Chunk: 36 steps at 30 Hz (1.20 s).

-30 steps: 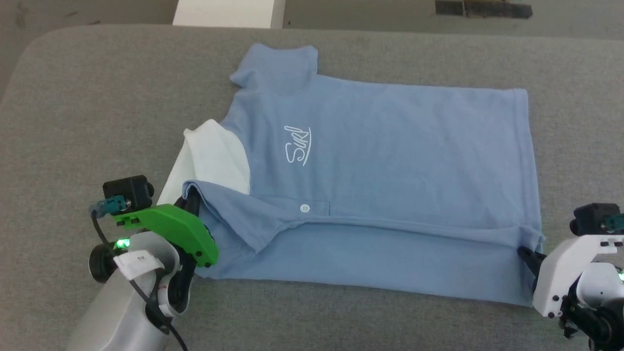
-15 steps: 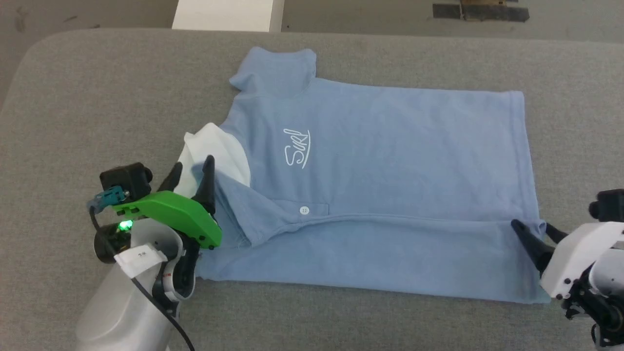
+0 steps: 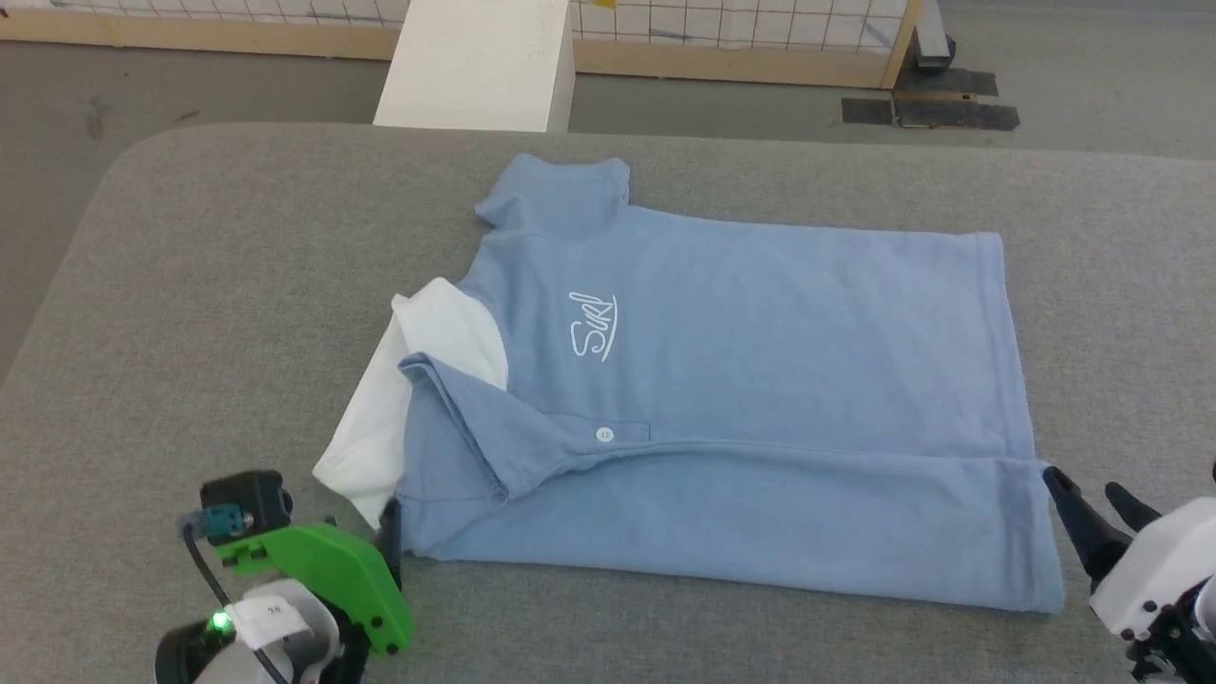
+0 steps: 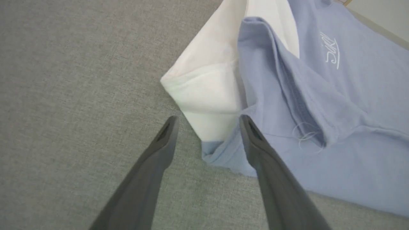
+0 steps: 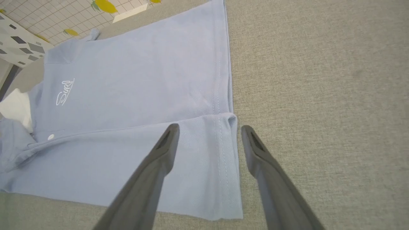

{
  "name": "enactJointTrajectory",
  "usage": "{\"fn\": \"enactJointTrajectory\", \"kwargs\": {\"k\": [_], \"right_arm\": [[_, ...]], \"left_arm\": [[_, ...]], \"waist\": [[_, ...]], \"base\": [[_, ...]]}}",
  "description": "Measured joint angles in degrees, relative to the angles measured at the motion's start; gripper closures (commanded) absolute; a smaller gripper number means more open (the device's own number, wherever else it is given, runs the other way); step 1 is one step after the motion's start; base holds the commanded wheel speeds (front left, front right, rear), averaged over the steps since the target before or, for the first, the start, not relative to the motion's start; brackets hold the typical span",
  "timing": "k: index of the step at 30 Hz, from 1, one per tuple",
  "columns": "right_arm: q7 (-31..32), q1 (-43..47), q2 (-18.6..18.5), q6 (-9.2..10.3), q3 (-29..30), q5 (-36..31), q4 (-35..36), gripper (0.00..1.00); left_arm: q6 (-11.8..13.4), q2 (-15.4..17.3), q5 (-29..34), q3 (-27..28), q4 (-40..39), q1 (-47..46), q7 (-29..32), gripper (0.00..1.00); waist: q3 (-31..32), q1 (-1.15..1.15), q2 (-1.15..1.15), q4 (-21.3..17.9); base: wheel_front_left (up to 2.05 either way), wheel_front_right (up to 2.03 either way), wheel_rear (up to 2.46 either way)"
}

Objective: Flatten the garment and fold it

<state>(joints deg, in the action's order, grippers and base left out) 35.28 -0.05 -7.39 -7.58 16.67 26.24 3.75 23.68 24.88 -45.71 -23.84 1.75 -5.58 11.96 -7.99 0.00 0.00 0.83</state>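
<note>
Left gripper [image 4: 208, 118]: low at the near-left of the table [image 3: 237, 285], green housing [image 3: 323, 570] up, fingers pointing away from the robot at the shirt's [image 3: 760, 380] collar-end corner. Fingers spread wide, gripping nothing. In the left wrist view one tip sits over bare table and the other over blue cloth, with the white corner between them. Can't tell if the tips touch the fabric.

Right gripper [image 3: 1083, 481]: near-right, white housing [image 3: 1149, 570], fingers angled down and inward at the hem [image 3: 1007, 361]. Also spread wide and empty. In the right wrist view it straddles the hem edge, one finger over the shirt, the other over the table.

Shirt lies flat across the table's middle, collar end to the robot's left, hem to its right. Near long edge is folded over onto the body; the fold line runs from the button [image 3: 604, 435] to the hem. White inside [image 3: 446, 332] shows at the neck. Logo [image 3: 594, 326] faces up, far sleeve [image 3: 560, 195] sticks out beyond it.

Past the table: white box [image 3: 480, 66], dark floor mats [image 3: 931, 109], wood-framed grid panel [image 3: 741, 28].
</note>
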Motion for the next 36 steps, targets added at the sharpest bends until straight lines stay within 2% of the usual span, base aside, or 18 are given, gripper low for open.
{"fn": "enactJointTrajectory", "kwargs": {"k": [2,7,16,17,18,19,22,26,31,36], "right_arm": [[0.09,0.32,0.63,0.0,0.74,-0.11,0.58,0.0],[0.56,0.32,1.37,0.0,1.2,-0.58,1.71,0.0],[1.37,0.15,1.6,0.0,0.31,-1.75,2.78,0.0],[1.59,0.21,1.2,0.0,-0.1,-2.48,2.92,0.0],[1.58,0.34,0.65,0.0,-0.43,-3.45,3.27,0.0],[1.59,0.54,0.04,0.0,-0.78,-4.39,3.68,0.0],[3.31,2.38,-1.81,0.0,-3.43,-7.78,4.53,0.0],[5.58,2.94,-2.86,0.0,-5.64,-10.68,3.38,0.0],[5.97,2.48,-3.65,0.0,-8.27,-13.35,-1.67,0.0],[5.56,1.54,-4.44,0.0,-9.53,-14.11,-5.61,0.0]], "left_arm": [[1.3,0.4,-1.01,-0.8,-1.78,1.52,3.37,0.0],[2.19,0.24,-1.76,-1.54,-3.0,1.91,5.37,0.0],[1.52,-0.05,-2.61,-2.0,5.32,-2.2,7.5,0.0],[1.34,-0.05,-2.93,-2.0,5.48,-2.2,7.91,0.58],[1.09,-0.05,-3.11,-1.88,5.54,-2.19,7.97,0.94],[1.01,-0.09,-3.35,-1.63,5.47,-2.16,7.97,1.0],[0.35,-0.58,-4.86,0.1,2.77,-1.03,6.09,1.0],[1.14,-0.69,-5.34,1.92,-2.42,1.24,3.71,1.0],[2.68,0.15,-5.27,1.92,-7.31,2.66,3.7,1.0],[3.43,0.12,-5.25,1.23,-8.76,3.27,4.19,1.0]], "waist": [[-0.11,0.0,0.0,0.1],[-1.04,0.0,0.0,-0.17],[-2.84,0.0,0.0,-1.89],[-2.93,0.0,0.0,-2.08],[-3.04,0.0,0.0,-2.27],[-3.14,0.0,0.0,-2.42],[-3.2,0.0,0.0,-2.48],[-3.1,0.0,0.0,-2.08],[-3.17,0.0,0.0,-1.17],[-3.61,0.0,0.0,-0.16]], "base": [[0.0,0.0,0.0],[0.0,0.0,0.0],[0.0,0.0,0.0],[0.0,0.0,0.0],[0.0,0.0,0.0],[0.0,0.0,0.0],[0.0,0.0,0.0],[0.0,0.0,0.0],[0.0,0.0,0.0],[0.0,0.0,0.0]]}}
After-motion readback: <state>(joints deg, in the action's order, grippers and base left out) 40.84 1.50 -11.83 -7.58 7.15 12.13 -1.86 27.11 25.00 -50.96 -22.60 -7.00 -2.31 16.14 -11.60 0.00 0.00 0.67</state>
